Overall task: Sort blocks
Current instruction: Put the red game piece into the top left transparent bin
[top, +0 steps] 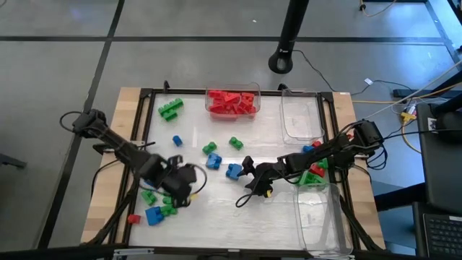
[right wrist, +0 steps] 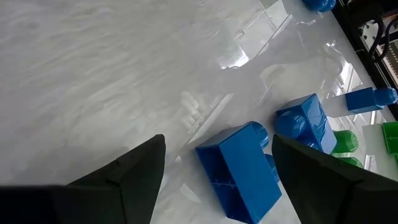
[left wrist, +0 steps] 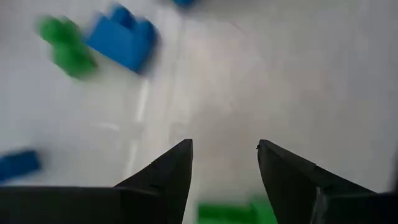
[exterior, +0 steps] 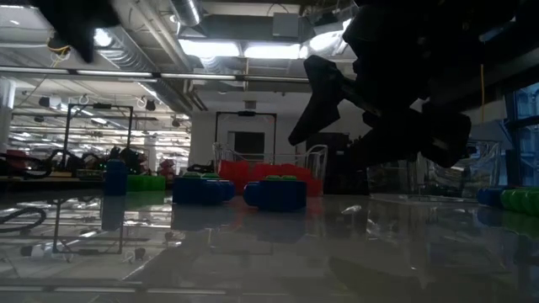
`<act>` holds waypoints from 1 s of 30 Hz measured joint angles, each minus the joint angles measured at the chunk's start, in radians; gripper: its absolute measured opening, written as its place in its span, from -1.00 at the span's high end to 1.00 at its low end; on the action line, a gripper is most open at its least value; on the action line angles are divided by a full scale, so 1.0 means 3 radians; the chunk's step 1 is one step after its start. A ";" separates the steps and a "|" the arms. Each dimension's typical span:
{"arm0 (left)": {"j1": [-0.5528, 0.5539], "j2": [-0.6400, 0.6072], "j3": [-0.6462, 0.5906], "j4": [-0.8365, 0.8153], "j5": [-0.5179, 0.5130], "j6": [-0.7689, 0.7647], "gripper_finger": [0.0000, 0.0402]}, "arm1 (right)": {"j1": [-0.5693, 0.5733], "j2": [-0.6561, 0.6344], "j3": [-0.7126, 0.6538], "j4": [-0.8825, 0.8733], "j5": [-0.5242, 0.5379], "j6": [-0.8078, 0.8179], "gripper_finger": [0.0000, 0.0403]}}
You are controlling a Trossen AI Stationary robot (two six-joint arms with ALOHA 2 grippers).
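Right gripper (right wrist: 217,180) hangs with fingers apart astride a blue studded plastic brick (right wrist: 239,171) mid-table; it should centre, lower, then close squarely. Left gripper (left wrist: 224,180), fingers apart, holds nothing.

The table (top: 238,209) had a glossy white top inside a dark frame, with bare wood showing at its side edges; on it lay scattered blocks (top: 214,160) in blue and green near the middle, a green cluster (top: 170,108) toward the far left corner, and green, blue and red ones (top: 154,212) at the near left; a clear bin (top: 232,101) of red blocks sat at the far edge, an empty-looking clear bin (top: 301,115) beside it, and another clear bin (top: 322,217) at the near right
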 joint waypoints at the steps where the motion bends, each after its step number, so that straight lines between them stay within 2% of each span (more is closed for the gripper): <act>1: -0.0099 0.0000 0.0000 0.0005 0.0063 -0.0090 0.15 | 0.0000 0.0000 0.0000 0.0000 0.0001 0.0000 -0.46; 5: -0.0482 0.0000 0.0000 0.0013 0.0267 -0.0379 0.15 | 0.0000 0.0000 0.0000 0.0000 0.0001 0.0000 -0.46; 13: -0.1151 0.0004 0.0000 -0.0006 0.0284 -0.0718 0.15 | 0.0000 0.0000 0.0000 0.0000 0.0001 0.0001 -0.46; 22: -0.1678 0.0070 -0.0001 -0.0169 0.0288 -0.1650 0.15 | 0.0000 0.0000 0.0000 0.0000 0.0001 0.0000 -0.46; 26: -0.1880 0.0180 -0.0001 -0.0180 0.0447 -0.1919 0.15 | -0.0001 0.0000 0.0000 0.0000 0.0001 0.0000 -0.46; 30: -0.2052 0.0362 -0.0001 -0.0182 0.0697 -0.1970 0.15 | 0.0000 0.0000 0.0000 0.0001 0.0001 0.0001 -0.46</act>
